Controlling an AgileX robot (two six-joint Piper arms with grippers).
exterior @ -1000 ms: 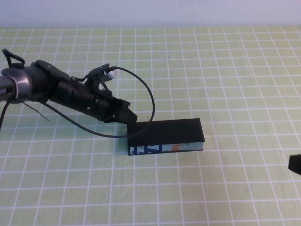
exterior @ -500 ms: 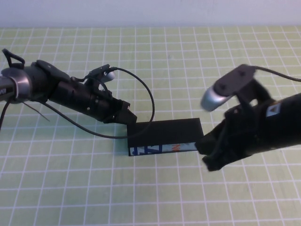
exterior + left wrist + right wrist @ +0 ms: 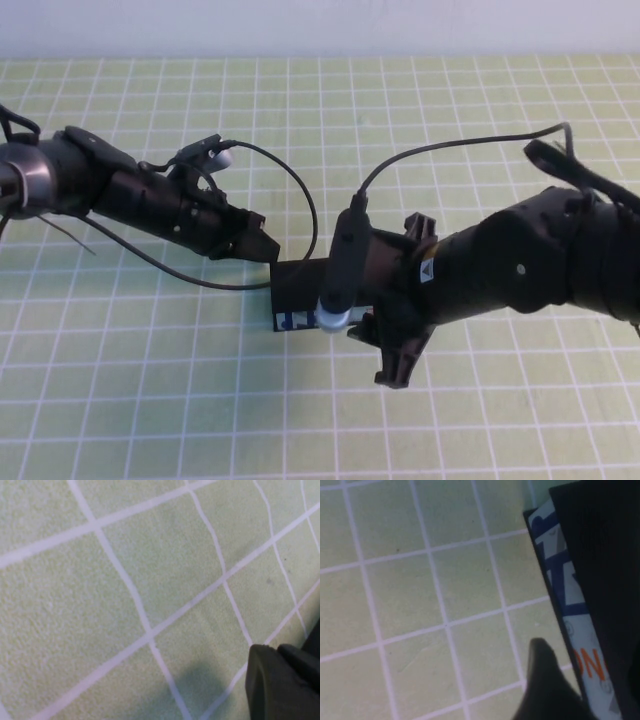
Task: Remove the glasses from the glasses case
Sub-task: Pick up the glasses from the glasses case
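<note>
Right gripper [image 3: 385, 335], jaws spread, straddles the closed glasses case [image 3: 300, 285] at frame centre; left gripper [image 3: 262, 247], grip state indiscernible, touches its left end.

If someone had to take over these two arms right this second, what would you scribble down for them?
Left pincer: at the far-left end of the rectangular matte-black glasses case, holding nothing that I can see; grip unclear.
Right pincer: over the case's pale blue printed front side, with one dark finger low beside it; grip unclear.
Case: flat on the green gridded mat, lid looks closed.
Glasses: not visible.
Done: both arms are at the case.
Left: open the lid, lift the glasses out.
</note>
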